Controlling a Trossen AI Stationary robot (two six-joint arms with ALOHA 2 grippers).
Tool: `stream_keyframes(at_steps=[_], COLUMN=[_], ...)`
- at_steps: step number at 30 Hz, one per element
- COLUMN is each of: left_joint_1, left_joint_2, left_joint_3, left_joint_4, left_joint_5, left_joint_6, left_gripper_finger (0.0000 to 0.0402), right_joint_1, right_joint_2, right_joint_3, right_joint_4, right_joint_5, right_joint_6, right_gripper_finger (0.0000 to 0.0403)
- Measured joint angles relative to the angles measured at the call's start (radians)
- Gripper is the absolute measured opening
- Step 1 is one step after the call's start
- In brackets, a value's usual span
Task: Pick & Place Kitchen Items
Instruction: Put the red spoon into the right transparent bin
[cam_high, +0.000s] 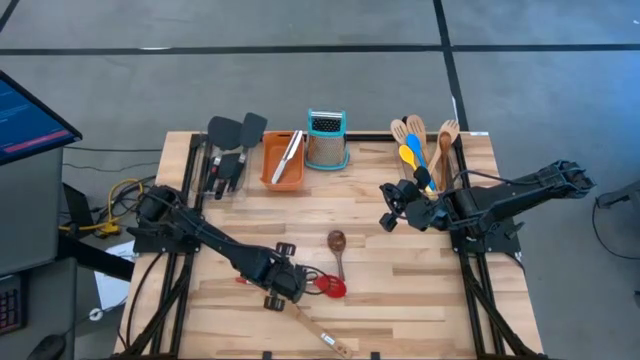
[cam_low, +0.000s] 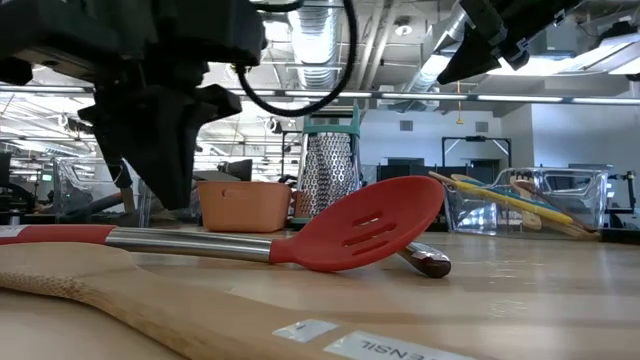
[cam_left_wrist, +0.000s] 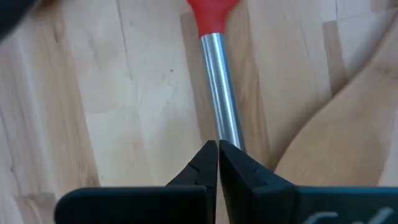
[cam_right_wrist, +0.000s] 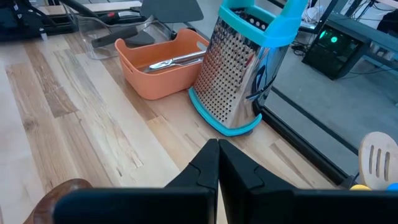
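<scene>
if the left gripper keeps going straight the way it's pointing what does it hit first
Most likely the steel handle of the red slotted spoon: the shut left gripper points right at it, though the gap between them is unclear.

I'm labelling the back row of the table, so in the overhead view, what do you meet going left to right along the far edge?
Black turners → orange tray holding a steel tool → steel box grater with teal top → bundle of wooden, yellow and blue utensils.
</scene>
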Motion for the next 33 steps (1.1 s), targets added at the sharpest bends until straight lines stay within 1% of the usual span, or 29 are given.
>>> stream_keyframes(at_steps=[4,8,12,14,19,23,28,33], left_joint_1=[-0.002,0.002,0.002,0.002,0.001,0.001,0.001,0.001], left_joint_2=[-0.05,-0.118,-0.163,-0.17,-0.163,-0.16,-0.16,-0.16], left_joint_3=[-0.07,-0.14,-0.191,-0.207,-0.232,-0.237,-0.239,-0.299], left_joint_4=[0.038,0.135,0.192,0.195,0.202,0.215,0.224,0.272], left_joint_5=[0.0,0.004,0.005,0.01,0.078,0.112,0.11,0.086], left_joint_6=[-0.044,-0.09,-0.094,-0.118,-0.148,-0.172,-0.172,-0.181], left_gripper_finger=[0.0003,0.0003,0.001,0.0022,0.0071,0.0106,0.014,0.0167], right_joint_1=[0.0,0.0,0.0,0.0,0.0,0.0,0.0,0.0], right_joint_2=[0.0,0.0,0.0,0.0,0.0,0.0,0.0,0.0], right_joint_3=[0.0,0.0,0.0,0.0,0.0,0.0,0.0,0.0], right_joint_4=[0.0,0.001,0.002,0.002,0.002,0.002,0.003,0.003], right_joint_5=[0.0,0.0,0.0,0.0,0.0,0.0,0.0,-0.001], right_joint_6=[0.0,0.0,0.0,0.0,0.0,0.0,0.0,0.0], right_gripper_finger=[0.0001,0.0001,0.0001,0.0001,0.0001,0.0001,0.0001,0.0001])
